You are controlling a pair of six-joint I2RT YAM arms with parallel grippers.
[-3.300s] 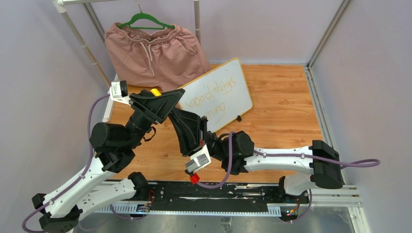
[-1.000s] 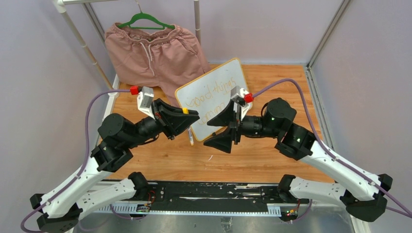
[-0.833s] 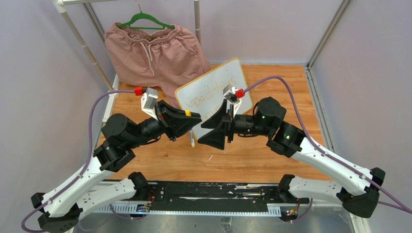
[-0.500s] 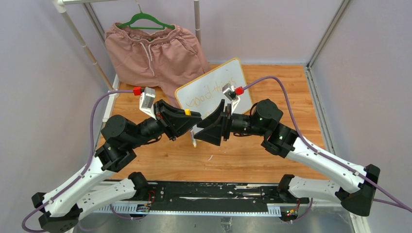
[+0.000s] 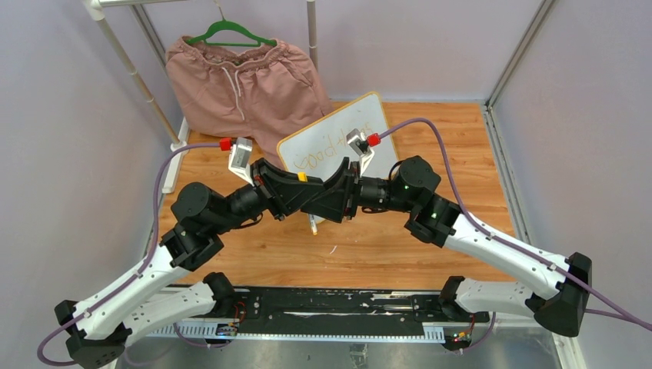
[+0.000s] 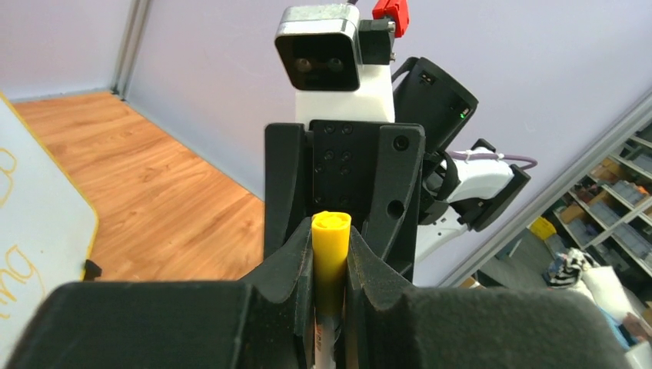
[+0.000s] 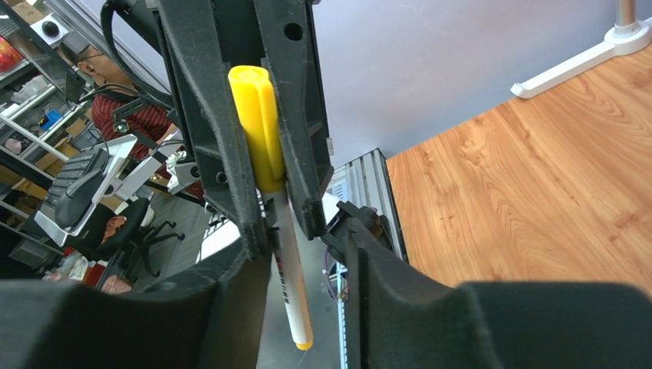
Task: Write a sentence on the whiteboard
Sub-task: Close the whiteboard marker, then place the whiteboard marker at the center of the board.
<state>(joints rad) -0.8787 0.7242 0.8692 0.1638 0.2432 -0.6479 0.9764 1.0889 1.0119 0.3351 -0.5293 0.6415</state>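
Observation:
The whiteboard (image 5: 347, 123) leans tilted at the back of the wooden table, and its edge shows in the left wrist view (image 6: 34, 223). The sentence (image 5: 332, 147) is orange cursive on it; the lower line is hidden behind the grippers. My left gripper (image 5: 298, 191) is shut on a white marker (image 5: 313, 224) just below its yellow cap (image 6: 330, 242), and the marker hangs cap up in front of the board. My right gripper (image 5: 332, 198) meets it head-on. Its jaws (image 7: 307, 288) stand apart around the marker body (image 7: 286, 261), with a gap on the right side.
Pink shorts (image 5: 242, 84) hang on a green hanger from a white rack at the back left. Grey walls and metal corner posts close in the table. A black rail (image 5: 338, 311) runs along the near edge between the arm bases.
The right gripper has swung left up to the left gripper, and its jaws have narrowed around the marker. The left gripper has shifted slightly right, still holding the marker.

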